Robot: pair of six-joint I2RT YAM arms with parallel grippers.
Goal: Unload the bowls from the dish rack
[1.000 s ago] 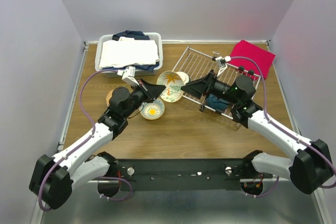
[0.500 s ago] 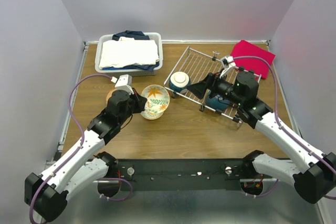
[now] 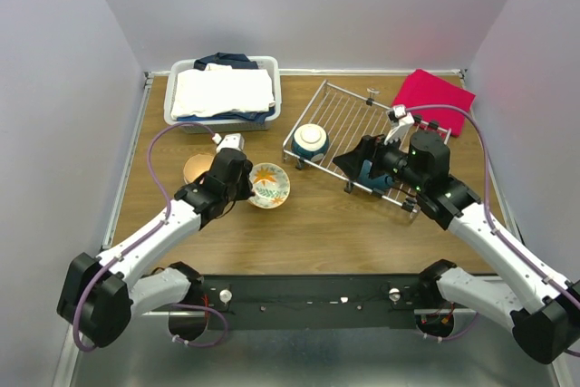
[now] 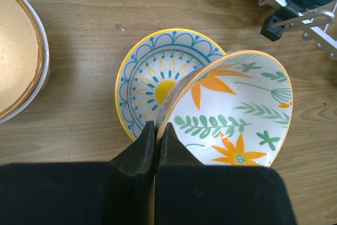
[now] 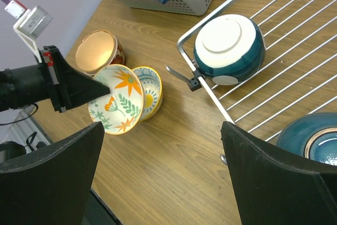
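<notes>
- Progress: roughly midway, as a judgement from the count in view. Off the dish rack: orange-lined bowl and yellow-patterned bowl, both mouth up on the surface; floral bowl clear of the rack but not yet released.
- Remaining in the rack: upturned teal bowl at the left corner; second teal bowl, also upturned, toward the near right. No others visible; anything hidden beneath the right arm cannot be told.
- Left pincer: clamped on the rim of the floral bowl, one finger inside, one outside. Bowl tilted, held over the yellow-patterned bowl; contact between the two not determinable.
- Right pincer: spread wide apart, holding nothing, hovering at the rack's near edge. Upturned teal bowl ahead of it and apart; second teal bowl just beside the right finger.
- Likely next steps, as a judgement: set down the floral bowl; close on a teal bowl.
</notes>
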